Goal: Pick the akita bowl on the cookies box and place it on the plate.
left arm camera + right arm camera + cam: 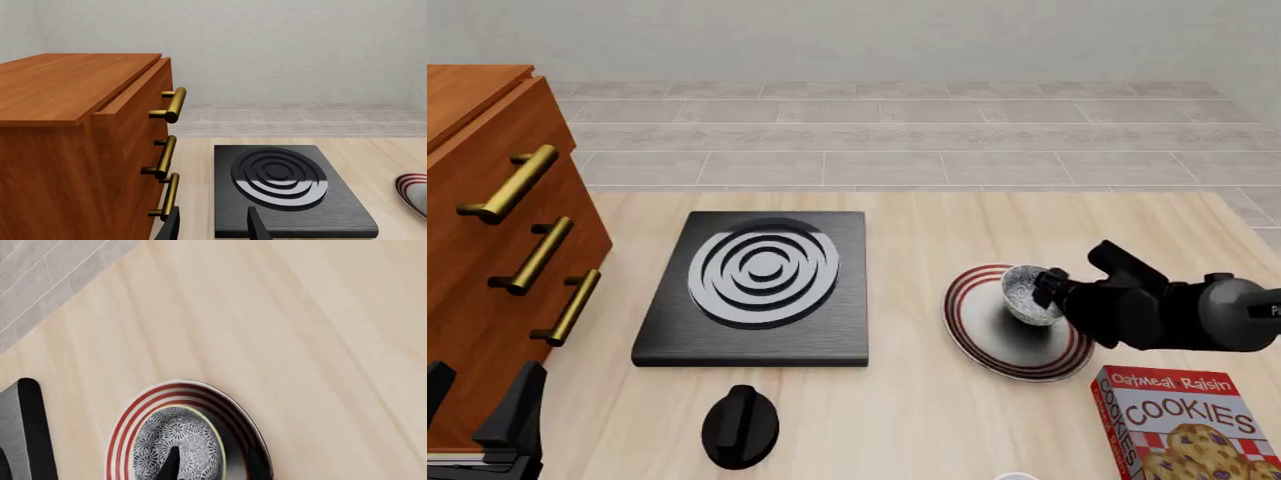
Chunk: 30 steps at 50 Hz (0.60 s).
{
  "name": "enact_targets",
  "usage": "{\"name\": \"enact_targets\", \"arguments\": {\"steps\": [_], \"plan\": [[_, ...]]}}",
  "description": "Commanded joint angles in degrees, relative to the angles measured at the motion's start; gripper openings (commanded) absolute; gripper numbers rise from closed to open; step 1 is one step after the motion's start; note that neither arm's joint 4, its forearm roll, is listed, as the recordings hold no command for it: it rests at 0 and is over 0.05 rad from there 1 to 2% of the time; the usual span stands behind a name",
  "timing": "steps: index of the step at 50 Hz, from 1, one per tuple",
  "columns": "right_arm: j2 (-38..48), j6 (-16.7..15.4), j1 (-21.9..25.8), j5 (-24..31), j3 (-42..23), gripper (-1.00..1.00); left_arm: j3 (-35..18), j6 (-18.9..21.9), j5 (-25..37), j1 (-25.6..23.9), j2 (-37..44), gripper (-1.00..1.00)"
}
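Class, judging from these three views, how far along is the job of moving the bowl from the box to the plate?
Done: the small dark speckled bowl is off the red cookies box and over the red-ringed white plate. In hand: the right gripper is at its rim. Left: whether it has been released cannot be told, then withdrawing.

On my pale wood surface [934, 420] lie the stove [754, 290], a black knob [739, 426], the plate [994, 345], the cookies box [1181, 425] and the cabinet [481, 240].
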Motion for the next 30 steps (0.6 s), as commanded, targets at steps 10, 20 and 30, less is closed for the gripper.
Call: {"name": "enact_targets", "arguments": {"steps": [10, 20, 30], "plan": [[-7.68, -3.91, -2.43, 5.06, -0.52, 1.00, 0.00, 0.00, 0.00, 0.00, 0.00, 1.00], [-18.59, -6.98, -4.13, 11.41, 0.17, 1.00, 0.00, 0.00, 0.00, 0.00, 0.00, 1.00], [-32.00, -7.51, -2.60, 18.90, 1.34, 1.00, 0.00, 0.00, 0.00, 0.00, 0.00, 1.00]]}}
